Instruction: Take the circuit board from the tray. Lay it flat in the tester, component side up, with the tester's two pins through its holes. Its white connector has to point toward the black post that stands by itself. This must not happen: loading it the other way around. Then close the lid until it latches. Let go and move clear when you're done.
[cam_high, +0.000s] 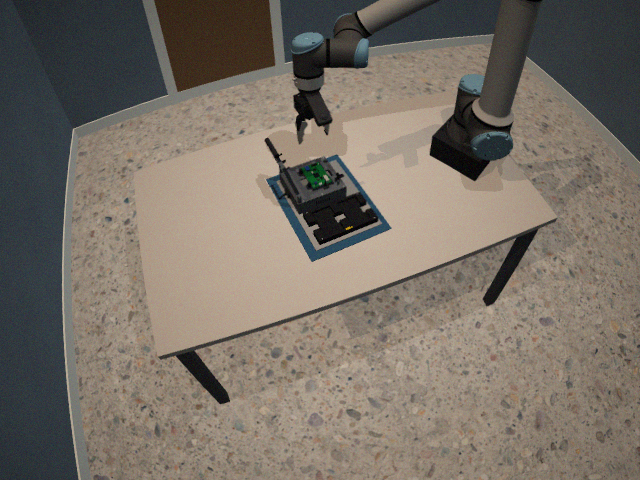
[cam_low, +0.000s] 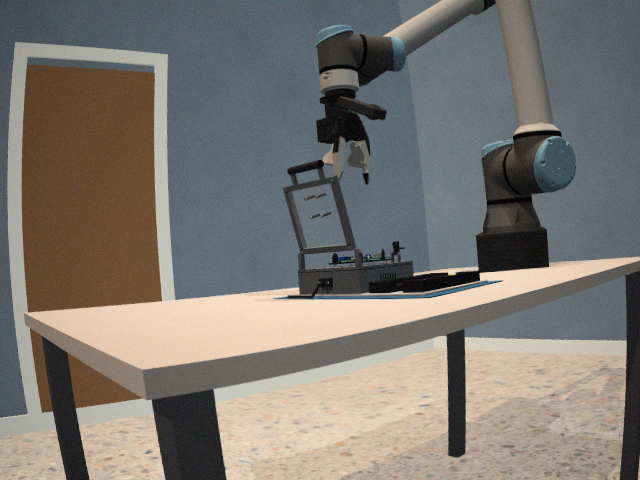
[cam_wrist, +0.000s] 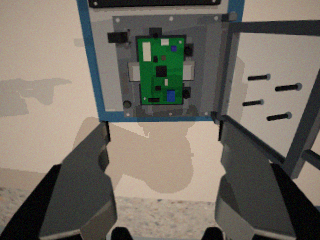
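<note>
The green circuit board (cam_high: 317, 175) (cam_wrist: 161, 70) lies flat, component side up, in the grey tester (cam_high: 316, 200) (cam_low: 351, 279) (cam_wrist: 205, 50). Its white connector (cam_wrist: 146, 50) sits at the corner toward the tray in the wrist view. The tester's lid (cam_low: 345, 214) (cam_high: 273, 152) (cam_wrist: 270, 27) stands open, nearly upright, with its black handle (cam_low: 305, 166) on top. My gripper (cam_high: 313, 135) (cam_low: 352, 178) (cam_wrist: 163, 122) is open and empty. It hangs well above the tester, on the side away from the tray, near the lid's top. The black tray (cam_high: 341, 219) (cam_low: 429, 281) holds no board.
Tester and tray stand on a blue-edged mat (cam_high: 310, 253) (cam_wrist: 92, 75) in the middle of the table (cam_high: 206, 248) (cam_low: 206, 330). The arm's base (cam_high: 460, 149) (cam_low: 511, 250) stands at the table's far right corner. A black post (cam_low: 396, 248) rises from the tester's tray side.
</note>
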